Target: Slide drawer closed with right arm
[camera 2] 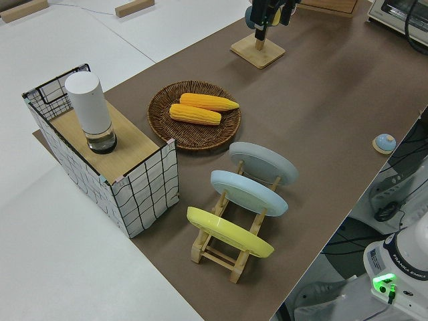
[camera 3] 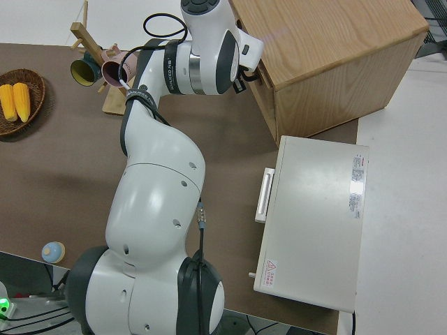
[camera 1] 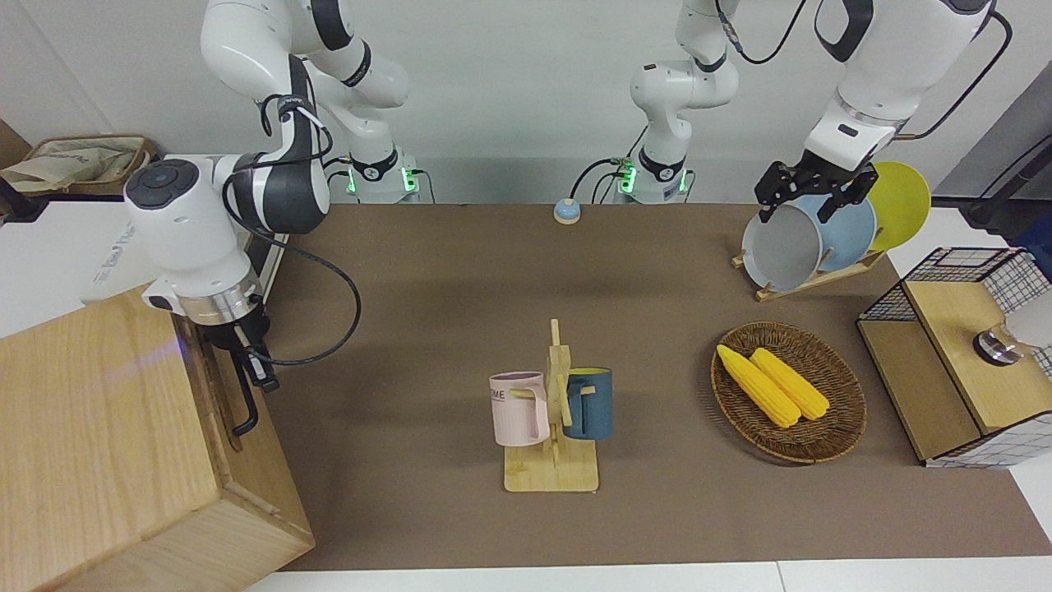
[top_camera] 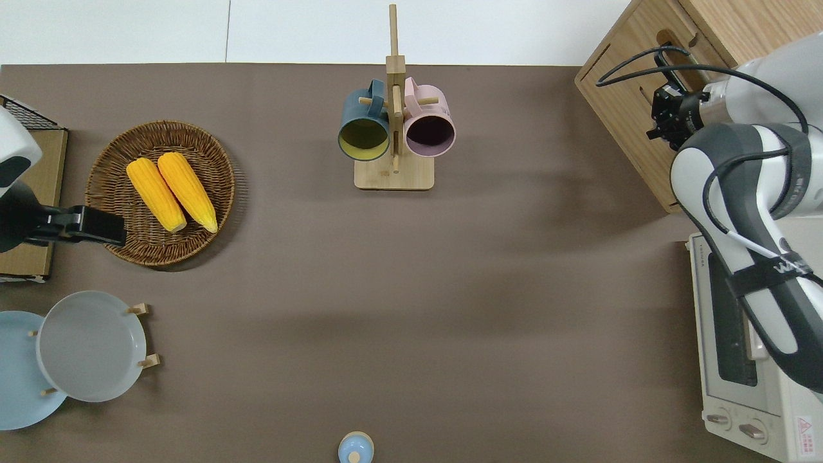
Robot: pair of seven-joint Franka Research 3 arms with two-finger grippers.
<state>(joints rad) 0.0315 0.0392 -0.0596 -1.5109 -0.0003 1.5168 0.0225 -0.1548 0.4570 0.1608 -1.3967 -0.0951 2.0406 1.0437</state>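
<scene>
Right gripper (camera 1: 246,349) at black bar handle (camera 1: 245,403) of drawer (camera 1: 215,386) on wooden cabinet (camera 1: 99,444); fingers shut; left arm parked

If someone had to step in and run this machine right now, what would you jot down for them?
Right gripper: pressed up against the front of the drawer, at its black handle; its fingers are shut.
Left gripper: parked, fingers open, holding nothing.
Drawer: in the wooden cabinet at the right arm's end of the table, farther from the robots than the white oven. Its front looks about level with the cabinet face.
Done: the push seems mostly finished.
Left: check the drawer is fully shut, then draw the right arm away.
</scene>
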